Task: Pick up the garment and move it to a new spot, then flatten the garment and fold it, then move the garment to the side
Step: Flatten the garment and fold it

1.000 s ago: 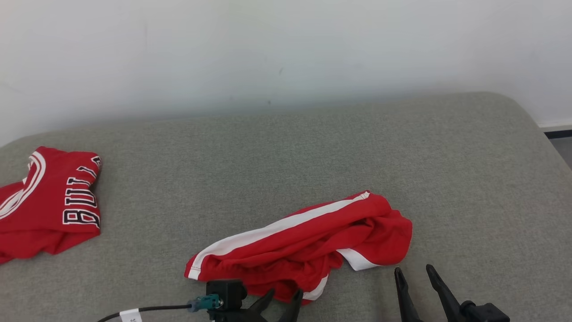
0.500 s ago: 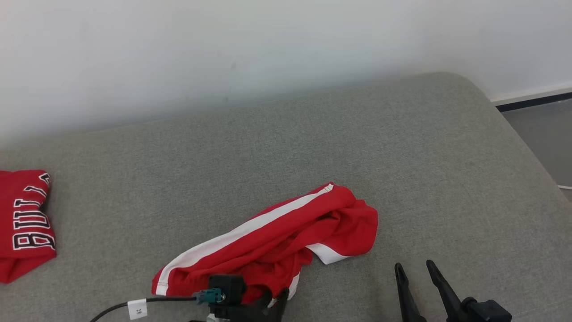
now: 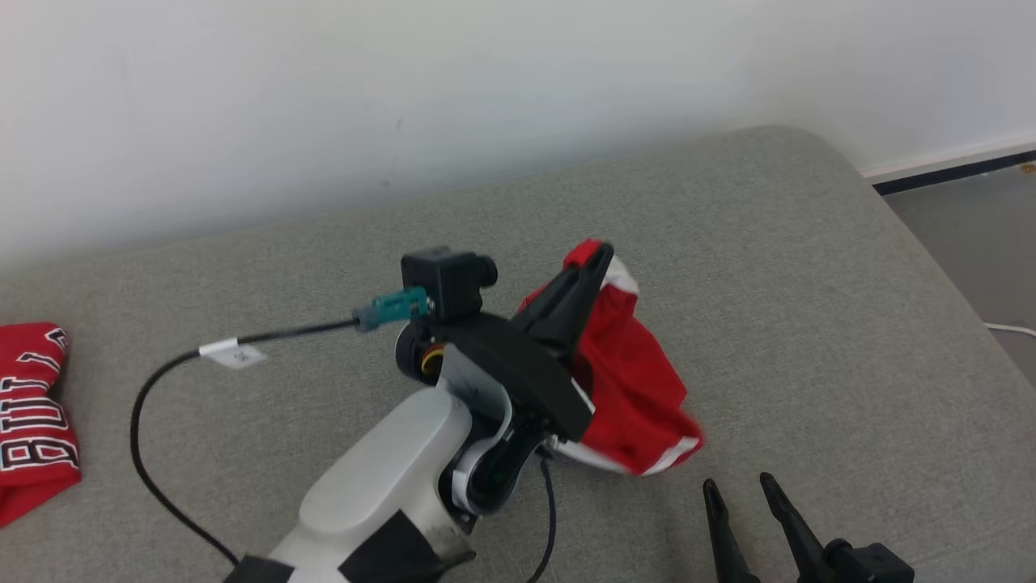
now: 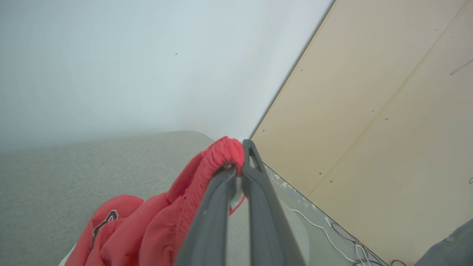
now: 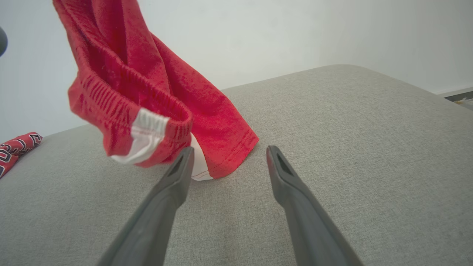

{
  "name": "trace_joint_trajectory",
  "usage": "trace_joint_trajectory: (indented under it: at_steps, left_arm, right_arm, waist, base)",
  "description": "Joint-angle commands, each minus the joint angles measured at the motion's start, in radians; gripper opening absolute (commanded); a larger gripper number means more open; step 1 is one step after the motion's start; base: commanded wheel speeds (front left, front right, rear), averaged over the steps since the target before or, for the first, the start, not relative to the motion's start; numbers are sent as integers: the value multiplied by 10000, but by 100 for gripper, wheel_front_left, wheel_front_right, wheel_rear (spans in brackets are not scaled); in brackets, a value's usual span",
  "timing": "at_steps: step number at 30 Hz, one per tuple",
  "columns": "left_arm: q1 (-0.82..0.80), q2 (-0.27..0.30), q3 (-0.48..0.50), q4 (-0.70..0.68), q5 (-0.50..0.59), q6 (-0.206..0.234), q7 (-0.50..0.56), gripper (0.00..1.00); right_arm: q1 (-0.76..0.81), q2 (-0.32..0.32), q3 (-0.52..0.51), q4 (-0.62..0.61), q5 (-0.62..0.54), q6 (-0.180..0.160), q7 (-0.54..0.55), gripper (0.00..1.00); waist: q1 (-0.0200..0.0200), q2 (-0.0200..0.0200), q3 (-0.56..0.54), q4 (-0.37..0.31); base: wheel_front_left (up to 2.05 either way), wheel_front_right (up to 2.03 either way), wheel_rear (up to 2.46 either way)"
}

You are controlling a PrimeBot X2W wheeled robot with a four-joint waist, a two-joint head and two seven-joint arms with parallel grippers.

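Red shorts (image 3: 635, 389) | white side stripes | bunched, hanging | pinched by left gripper (image 3: 600, 254)

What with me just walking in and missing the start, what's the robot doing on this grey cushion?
The left gripper is shut on the waistband of the red shorts, holding them up above the grey cushion with the lower hem hanging down close to it. The right gripper is open and empty, low at the near right. A red Bulls jersey lies at the cushion's left edge. Flattening and folding are not yet done.
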Motion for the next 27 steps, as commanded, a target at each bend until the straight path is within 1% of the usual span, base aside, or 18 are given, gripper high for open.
trace_joint_trajectory:
  at_steps: [1, 4, 6, 7, 8, 10, 11, 13, 16, 18, 20, 22, 24, 27]
  left_arm:
    - [-560, -149, 89, 19, -320, -226, -118, 0]
    - [-1250, -240, 280, -171, -1112, -478, -378, 0]
    - [-1641, -263, 312, -705, -2070, -620, -854, 0]
    - [-1741, -254, 370, -1009, -2726, -694, -1115, 0]
    - [-1741, -254, 370, -1009, -2726, -694, -1115, 0]
    - [-1829, -230, 541, -1652, -4209, -797, -1476, 0]
    - [-1893, -223, 582, -1782, -4582, -834, -1579, 0]
    - [-1962, -223, 247, -1362, -4425, -725, -1640, 0]
    - [-1306, -226, 411, -990, -5777, -798, -1688, 0]
    - [-1063, -228, 377, -574, -5932, -814, -1703, 0]
    - [-629, 24, 130, -102, -5794, -739, -1610, 0]
    - [-106, 277, -61, 63, -5863, -693, -1435, 0]
    - [420, 558, -127, -101, -6033, -583, -1308, 0]
    - [1361, 1131, 85, -746, -6412, -305, -1301, 0]
  right_arm:
    - [-110, -15, 82, 35, 73, -23, -9, 100]
    - [-46, -15, 142, 80, 42, -23, -8, 100]
    - [22, -15, 134, 92, -9, -23, -8, 100]
    - [66, -17, 105, 91, -23, -23, -8, 100]
    - [66, -17, 105, 91, -23, -23, -8, 100]
    - [86, -14, 57, 51, -47, -23, -8, 100]
    - [93, -14, 33, 28, -52, -23, -8, 100]
    - [96, -12, -25, -1, -53, -23, -8, 100]
    - [30, -12, 28, -51, -6, -23, -8, 100]
    - [13, -15, 9, -82, 40, -23, -8, 100]
    - [-8, -17, -15, -121, 64, -23, -8, 100]
    - [-21, -12, -45, -150, 60, -23, -8, 100]
    - [16, -17, -160, -191, 39, -23, -9, 100]
    - [20, -14, -219, -234, -3, -23, -8, 100]
  waist:
    - [0, -1, -68, -214]
    - [0, -1, -126, -430]
    - [0, -1, -149, -550]
    - [0, -1, -137, -574]
    - [0, -1, -137, -574]
    - [0, -1, -100, -580]
    - [0, -1, -77, -557]
    - [0, -1, -9, -455]
    - [0, -1, 69, -307]
    - [0, -1, 133, -172]
    - [0, -1, 211, -22]
    - [0, -1, 274, 129]
    - [0, -1, 350, 324]
    - [0, -1, 450, 627]
  base:
    - [0, 0, 0]
    - [0, 0, 0]
    - [0, 0, 0]
    - [0, 0, 0]
    - [0, 0, 0]
    - [0, 0, 0]
    - [0, 0, 0]
    - [0, 0, 0]
    - [0, 0, 0]
    - [0, 0, 0]
    - [0, 0, 0]
    - [0, 0, 0]
    - [0, 0, 0]
    - [0, 0, 0]
